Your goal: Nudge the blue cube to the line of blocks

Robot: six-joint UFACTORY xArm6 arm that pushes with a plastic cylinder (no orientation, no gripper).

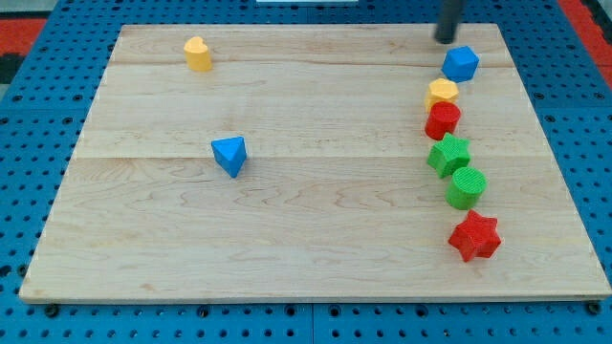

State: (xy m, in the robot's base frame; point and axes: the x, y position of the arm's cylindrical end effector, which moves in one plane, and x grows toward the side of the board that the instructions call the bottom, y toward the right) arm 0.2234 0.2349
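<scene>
In the camera view, a pale wooden board [287, 210] lies on a blue pegboard surface [29, 191]. My tip [447, 38] stands in the upper right of the frame, near the board's top edge, and it sits just above and slightly left of the blue cube [461, 63], close to it but whether it is touching cannot be told. There is no gripper here to open or close, only the plain rod end. The blue cube rests at the top of a column of blocks running down the right side of the frame: a yellow block [442, 93] just below it, a red block [442, 119] touching that, then a green star-like block [448, 154], a green cylinder [467, 186], and a red star [474, 236] at the bottom. A small gap seems to separate the cube from the yellow block. Well apart, a blue wedge-shaped block [229, 155] sits left of centre, and a yellow heart-shaped block stands in the upper left. Judging from this layout, the nudge is in its closing stage, with the cube nearly joined to the line. The next move likely calls for a short, gentle push downward in the frame, and a touch leftward, so the cube meets the yellow block without knocking the column out of order.
</scene>
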